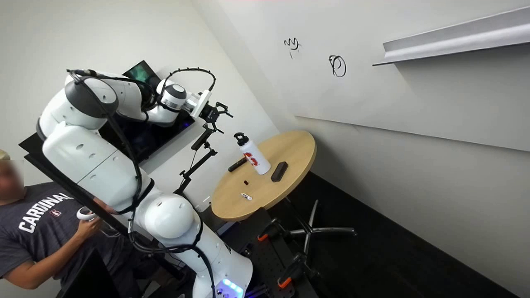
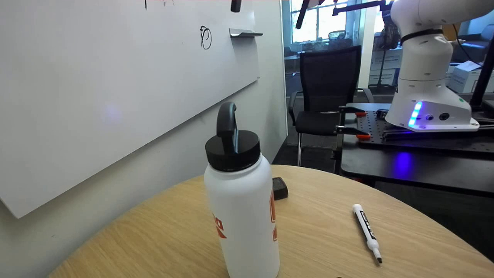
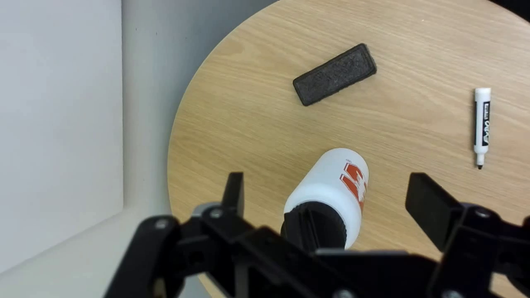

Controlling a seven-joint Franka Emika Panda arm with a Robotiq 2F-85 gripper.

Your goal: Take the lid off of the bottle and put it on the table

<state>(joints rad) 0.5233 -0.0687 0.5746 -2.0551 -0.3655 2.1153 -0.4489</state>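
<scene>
Black two-fingered end effector (image 1: 227, 124) hangs spread wide above the red-printed white cylindrical bottle (image 2: 247, 216), which stands upright on the round light-wood worktop (image 2: 328, 216), its black looped lid (image 2: 231, 160) on.

In exterior view, bottom edge crops bottle (image 2: 243, 216) at base, also table (image 2: 162, 239); we see little of gripper (image 2: 267, 18), cut off by top edge. Bottle hides part of dark block (image 2: 280, 189) from us. In wrist view, gripper covers part of lid (image 3: 332, 224). In exterior view, small dark object (image 1: 246, 182) too tiny for us to identify; person's face (image 1: 11, 178) blurred.
</scene>
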